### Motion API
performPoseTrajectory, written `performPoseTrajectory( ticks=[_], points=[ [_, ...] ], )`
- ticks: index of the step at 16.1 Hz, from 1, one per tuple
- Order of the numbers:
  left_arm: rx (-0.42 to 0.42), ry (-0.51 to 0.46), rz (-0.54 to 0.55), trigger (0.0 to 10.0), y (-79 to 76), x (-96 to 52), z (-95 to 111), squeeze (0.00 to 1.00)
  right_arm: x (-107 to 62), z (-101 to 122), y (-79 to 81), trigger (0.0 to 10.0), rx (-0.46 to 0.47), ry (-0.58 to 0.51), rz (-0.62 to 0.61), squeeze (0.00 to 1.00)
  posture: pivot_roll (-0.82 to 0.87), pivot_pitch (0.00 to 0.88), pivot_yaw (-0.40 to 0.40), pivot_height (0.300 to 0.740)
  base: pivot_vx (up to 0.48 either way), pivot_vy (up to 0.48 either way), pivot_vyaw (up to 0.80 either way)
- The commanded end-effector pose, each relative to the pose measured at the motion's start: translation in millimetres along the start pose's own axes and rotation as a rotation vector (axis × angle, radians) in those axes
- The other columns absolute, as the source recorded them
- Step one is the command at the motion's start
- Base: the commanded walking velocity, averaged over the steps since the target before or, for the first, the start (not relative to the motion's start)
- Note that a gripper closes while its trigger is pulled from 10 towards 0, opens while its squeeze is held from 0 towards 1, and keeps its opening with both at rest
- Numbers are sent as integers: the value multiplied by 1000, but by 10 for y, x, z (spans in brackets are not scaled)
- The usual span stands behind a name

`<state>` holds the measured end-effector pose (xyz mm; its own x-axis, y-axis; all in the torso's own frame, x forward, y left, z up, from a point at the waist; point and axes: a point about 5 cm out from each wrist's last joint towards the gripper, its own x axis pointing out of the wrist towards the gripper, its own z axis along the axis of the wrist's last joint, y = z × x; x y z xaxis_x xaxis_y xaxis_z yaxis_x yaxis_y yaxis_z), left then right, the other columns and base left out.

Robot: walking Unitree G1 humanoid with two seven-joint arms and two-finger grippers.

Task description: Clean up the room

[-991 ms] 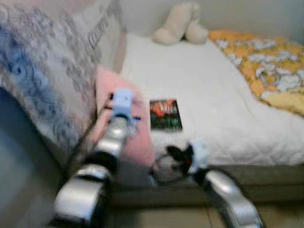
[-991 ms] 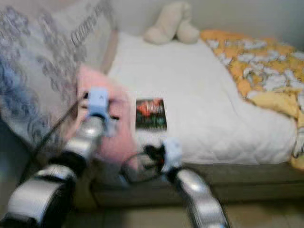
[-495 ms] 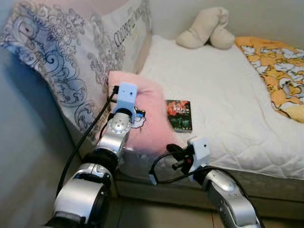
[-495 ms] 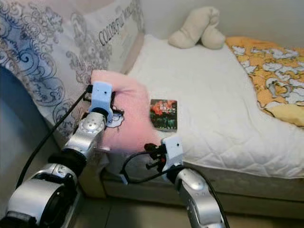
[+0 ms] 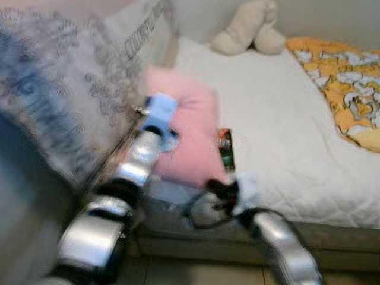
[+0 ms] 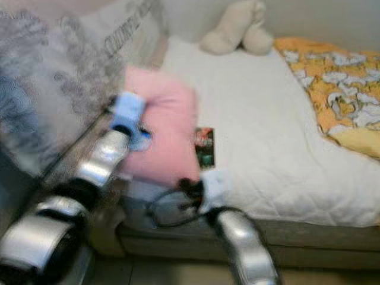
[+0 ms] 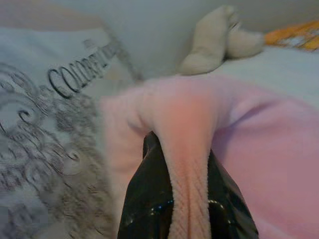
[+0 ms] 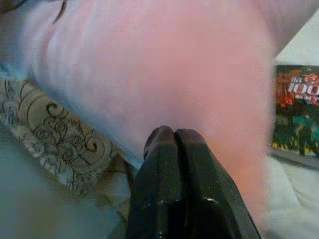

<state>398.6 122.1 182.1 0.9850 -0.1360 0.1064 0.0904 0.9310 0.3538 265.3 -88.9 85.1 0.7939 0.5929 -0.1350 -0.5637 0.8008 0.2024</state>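
A pink pillow (image 5: 191, 127) is at the near left corner of the bed, raised off the mattress on its left side. My left gripper (image 7: 182, 149) is shut on a fold of the pillow's edge, and both black fingers show beside the fabric. My right gripper (image 8: 173, 133) is shut with nothing in it, just below the pillow's lower edge near the bed's front. A small dark book (image 5: 226, 148) lies on the white sheet, partly under the pillow's right edge. It also appears in the right wrist view as the book (image 8: 296, 109).
A large patterned pillow (image 5: 65, 95) leans at the left. A beige plush toy (image 5: 249, 27) lies at the far end of the white mattress (image 5: 285, 113). An orange quilt with white cartoon animals covers the right side. The bed's front edge runs just beyond my right arm.
My left gripper has lifted the pink pillow and carried it to the right, so it now covers part of the book. The head camera has shifted and the picture is blurred.
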Motion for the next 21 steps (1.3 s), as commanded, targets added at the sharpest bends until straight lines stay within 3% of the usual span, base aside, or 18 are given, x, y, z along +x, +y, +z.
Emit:
performPoseTrajectory(
  ticks=[1, 4, 7, 10, 13, 16, 21],
  points=[
    [2, -82, -21, 10000, -97, 73, 240, 0, -82, 8, -116, 10000, -21, 2, -44, 0, 151, 31, 8, 740, 465, 0, 0],
    [6, -59, 20, 10000, 41, 138, 279, 0, -113, -11, -100, 10000, -21, 10, -37, 0, 138, 46, 6, 740, 471, 0, 0],
    [93, 52, 137, 10000, 329, 174, 192, 0, -210, -23, -98, 10000, -31, 35, -34, 0, 97, 97, -26, 740, 91, 0, 0],
    [196, 106, 142, 10000, 424, 157, 101, 0, -412, -42, -78, 10000, -42, 81, -21, 0, 40, 165, -74, 740, 0, 0, 0],
    [202, 152, 197, 10000, 441, 129, 14, 0, -602, -77, -46, 10000, -59, 139, -11, 0, -21, 210, -114, 740, 0, 0, 0],
    [307, 130, 226, 10000, 536, 126, 38, 0, -722, -94, 16, 10000, -56, 171, -14, 0, -51, 226, -121, 740, 0, 0, 0],
    [544, -34, 79, 10000, 526, 262, 463, 0, -712, -136, 97, 10000, -36, 187, -13, 0, -28, 221, -99, 740, 0, 0, 0]
  ],
)
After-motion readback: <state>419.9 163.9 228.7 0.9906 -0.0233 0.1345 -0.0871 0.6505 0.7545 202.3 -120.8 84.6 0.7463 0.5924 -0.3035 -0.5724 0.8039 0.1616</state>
